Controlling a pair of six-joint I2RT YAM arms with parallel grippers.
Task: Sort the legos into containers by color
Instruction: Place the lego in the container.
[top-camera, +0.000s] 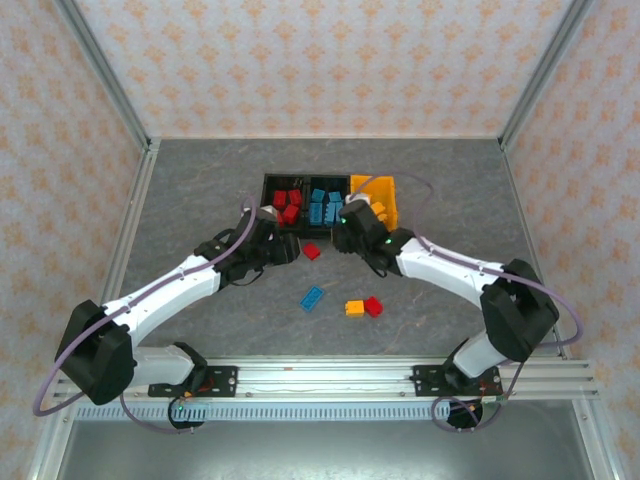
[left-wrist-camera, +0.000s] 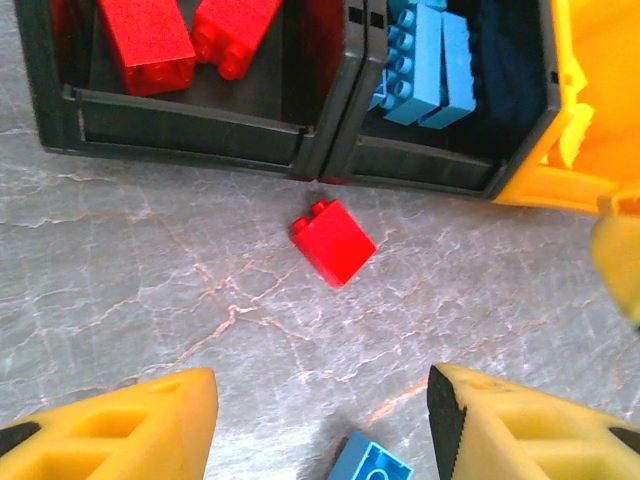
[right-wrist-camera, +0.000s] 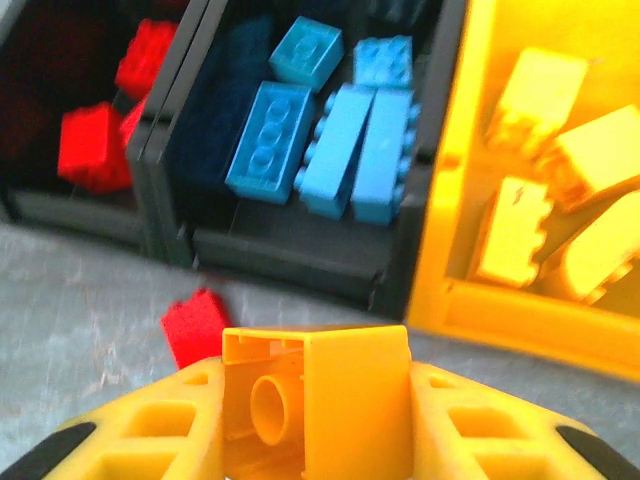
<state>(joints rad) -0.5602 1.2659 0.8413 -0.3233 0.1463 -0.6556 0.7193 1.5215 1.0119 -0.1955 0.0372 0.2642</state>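
Three joined bins stand at the back. The left black bin (top-camera: 266, 190) holds red legos (top-camera: 287, 203). The middle black bin (top-camera: 309, 181) holds blue legos (top-camera: 324, 203). The orange-yellow bin (top-camera: 393, 206) holds orange-yellow legos (right-wrist-camera: 520, 230). My right gripper (top-camera: 346, 222) (right-wrist-camera: 315, 425) is shut on an orange-yellow lego (right-wrist-camera: 350, 400), held in front of the middle and orange-yellow bins. My left gripper (top-camera: 283, 247) (left-wrist-camera: 320, 430) stands open above the table, nothing between its fingers. A loose red lego (top-camera: 312, 251) (left-wrist-camera: 334, 241) (right-wrist-camera: 195, 325) lies just in front of the black bins.
Nearer the arms lie a blue lego (top-camera: 313, 298) (left-wrist-camera: 368, 462), an orange-yellow lego (top-camera: 354, 308) and a red lego (top-camera: 373, 306). Grey marbled tabletop (top-camera: 200, 200) spreads to both sides of the bins. Patterned walls with metal posts (top-camera: 105, 75) enclose the table.
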